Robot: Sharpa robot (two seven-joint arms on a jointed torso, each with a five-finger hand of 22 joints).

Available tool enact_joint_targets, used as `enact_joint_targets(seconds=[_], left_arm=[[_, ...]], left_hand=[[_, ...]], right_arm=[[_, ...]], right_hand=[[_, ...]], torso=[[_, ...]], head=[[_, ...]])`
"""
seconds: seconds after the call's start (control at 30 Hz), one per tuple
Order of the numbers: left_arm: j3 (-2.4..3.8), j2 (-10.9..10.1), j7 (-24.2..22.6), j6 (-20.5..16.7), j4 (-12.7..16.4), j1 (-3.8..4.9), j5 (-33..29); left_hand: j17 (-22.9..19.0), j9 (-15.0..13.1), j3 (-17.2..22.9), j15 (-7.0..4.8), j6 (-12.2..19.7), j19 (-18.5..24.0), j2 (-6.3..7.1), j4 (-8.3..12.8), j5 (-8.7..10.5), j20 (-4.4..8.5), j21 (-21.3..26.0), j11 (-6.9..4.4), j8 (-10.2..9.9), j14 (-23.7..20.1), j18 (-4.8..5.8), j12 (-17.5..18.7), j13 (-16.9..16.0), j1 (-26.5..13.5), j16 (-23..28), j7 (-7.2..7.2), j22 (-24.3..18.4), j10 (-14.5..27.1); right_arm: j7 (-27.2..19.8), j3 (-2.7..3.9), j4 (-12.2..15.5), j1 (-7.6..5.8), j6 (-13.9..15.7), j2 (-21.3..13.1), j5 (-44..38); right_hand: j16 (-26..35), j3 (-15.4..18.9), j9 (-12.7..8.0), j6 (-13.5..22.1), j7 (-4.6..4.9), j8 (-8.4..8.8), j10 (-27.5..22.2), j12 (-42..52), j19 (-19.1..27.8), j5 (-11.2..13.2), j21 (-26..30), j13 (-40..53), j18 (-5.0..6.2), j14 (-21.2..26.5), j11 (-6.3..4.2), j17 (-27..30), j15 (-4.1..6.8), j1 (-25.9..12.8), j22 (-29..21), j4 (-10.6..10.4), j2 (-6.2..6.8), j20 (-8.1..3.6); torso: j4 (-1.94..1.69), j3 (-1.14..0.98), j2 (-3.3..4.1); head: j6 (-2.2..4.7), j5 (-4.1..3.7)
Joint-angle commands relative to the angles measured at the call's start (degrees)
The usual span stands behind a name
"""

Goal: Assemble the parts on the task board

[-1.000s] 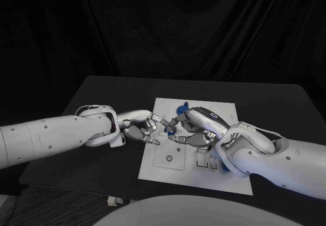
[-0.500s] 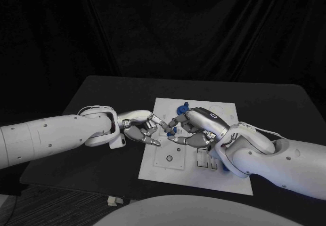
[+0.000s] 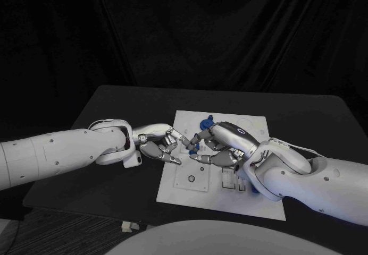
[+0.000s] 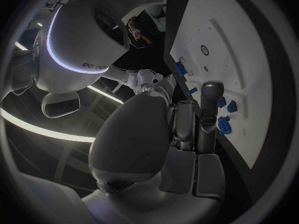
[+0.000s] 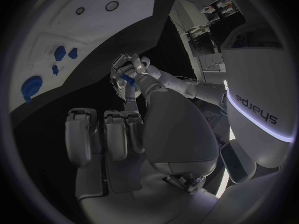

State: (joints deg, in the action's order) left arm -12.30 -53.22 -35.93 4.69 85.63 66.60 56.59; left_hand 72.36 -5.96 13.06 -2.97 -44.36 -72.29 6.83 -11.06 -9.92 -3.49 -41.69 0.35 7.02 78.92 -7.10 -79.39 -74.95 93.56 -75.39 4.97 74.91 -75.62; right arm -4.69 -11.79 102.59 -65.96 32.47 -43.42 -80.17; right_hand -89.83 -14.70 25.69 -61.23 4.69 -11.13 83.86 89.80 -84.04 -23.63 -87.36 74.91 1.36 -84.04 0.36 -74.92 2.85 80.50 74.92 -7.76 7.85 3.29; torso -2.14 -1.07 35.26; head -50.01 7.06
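In the head view the white board [image 3: 222,159] lies at the middle of the black desk [image 3: 115,106]. The two hands meet over its left half: the left hand [image 3: 162,143] from the frame's left, the right hand [image 3: 218,144] from the right, fingertips almost touching. The right wrist view shows the right hand pinching a small blue part [image 5: 126,78]. The right hand's fingers are curled. More blue parts [image 3: 206,121] sit near the board's top edge.

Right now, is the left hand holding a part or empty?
Empty. In the right wrist view the right hand pinches a small blue part between its fingertips, raised off the task board.
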Motion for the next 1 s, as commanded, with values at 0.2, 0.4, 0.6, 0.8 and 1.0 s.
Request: enact_joint_targets(seconds=[0.2,0.4,0.6,0.8,1.0], left_arm=[[0.05,-0.03,-1.48,0.77,-0.02,-0.09,-0.99],[0.05,0.02,-1.41,0.64,-0.25,-0.09,-1.0],[0.05,0.07,-1.29,0.78,-0.41,-0.09,-1.0],[0.05,0.19,-1.24,0.89,-0.58,-0.09,-1.0],[0.05,0.3,-1.4,0.94,-0.7,-0.1,-1.0]], left_hand=[[0.16,-0.42,-0.05,-0.04,-2.0,0.6,-0.29,0.46,-0.43,0.05,-0.51,-0.02,1.71,-0.37,-0.43,0.31,-4.14,0.17,-0.23,-1.27,5.22,0.45],[0.24,-0.83,0.0,-0.07,-3.52,0.74,-0.41,0.57,-0.47,0.07,-0.87,-0.05,3.34,-0.39,-0.42,0.38,-4.17,0.08,-0.26,-2.42,5.23,0.55],[0.17,-0.9,0.01,-0.08,-3.67,0.84,-0.43,0.58,-0.47,0.08,-0.77,-0.05,3.63,-0.45,-0.45,0.73,-3.85,0.05,-0.2,-2.61,5.19,1.02],[-0.97,1.35,0.2,0.3,6.23,2.52,-0.11,0.66,-0.54,-0.21,1.13,0.37,-0.62,-1.71,-0.77,4.91,-0.44,0.29,1.01,1.85,4.69,5.49],[-1.47,3.04,0.07,0.51,17.02,3.42,0.22,0.25,-0.65,-0.42,1.97,0.62,-3.76,-2.35,-0.94,7.2,1.33,0.75,1.55,3.76,4.46,7.84]], right_arm=[[0.94,0.01,-0.09,0.15,-0.9,-0.17,0.03],[0.96,0.01,-0.12,0.15,-0.89,-0.22,0.03],[0.88,0.01,-0.13,0.15,-0.86,-0.2,0.03],[0.83,0.01,-0.13,0.15,-0.87,-0.19,0.03],[0.74,0.01,-0.12,0.15,-0.84,-0.14,0.03]], right_hand=[[-0.17,-0.13,0.0,-0.49,-0.07,-0.21,6.14,0.2,-4.06,0.02,0.39,15.09,-0.54,-5.96,0.42,-15.08,-0.46,0.67,13.99,-0.08,0.05,0.37],[-0.17,-0.18,-0.04,-0.48,-0.05,-0.15,6.14,0.2,-3.95,0.03,0.57,15.09,-0.49,-5.96,0.44,-15.08,-0.49,0.73,13.93,-0.1,-0.02,0.42],[-0.17,-0.18,-0.04,-0.48,-0.05,-0.15,6.14,0.2,-3.95,0.03,0.57,15.09,-0.49,-5.96,0.44,-15.08,-0.49,0.73,13.93,-0.1,-0.02,0.42],[-0.17,-0.2,-0.06,-0.48,-0.03,-0.12,6.14,0.2,-3.91,0.04,0.63,15.09,-0.48,-5.96,0.46,-15.08,-0.51,0.75,13.91,-0.14,-0.07,0.44],[-0.17,-0.2,-0.06,-0.48,-0.03,-0.12,6.14,0.2,-3.91,0.04,0.63,15.09,-0.48,-5.96,0.46,-15.08,-0.51,0.75,13.91,-0.14,-0.07,0.44]], torso=[[0.01,0.01,0.0],[-0.01,0.0,0.02],[0.0,0.0,-0.01],[0.0,0.0,-0.01],[-0.01,-0.01,0.01]], head=[[0.01,0.1],[0.01,0.1],[0.01,0.09],[0.01,0.02],[0.01,-0.09]])
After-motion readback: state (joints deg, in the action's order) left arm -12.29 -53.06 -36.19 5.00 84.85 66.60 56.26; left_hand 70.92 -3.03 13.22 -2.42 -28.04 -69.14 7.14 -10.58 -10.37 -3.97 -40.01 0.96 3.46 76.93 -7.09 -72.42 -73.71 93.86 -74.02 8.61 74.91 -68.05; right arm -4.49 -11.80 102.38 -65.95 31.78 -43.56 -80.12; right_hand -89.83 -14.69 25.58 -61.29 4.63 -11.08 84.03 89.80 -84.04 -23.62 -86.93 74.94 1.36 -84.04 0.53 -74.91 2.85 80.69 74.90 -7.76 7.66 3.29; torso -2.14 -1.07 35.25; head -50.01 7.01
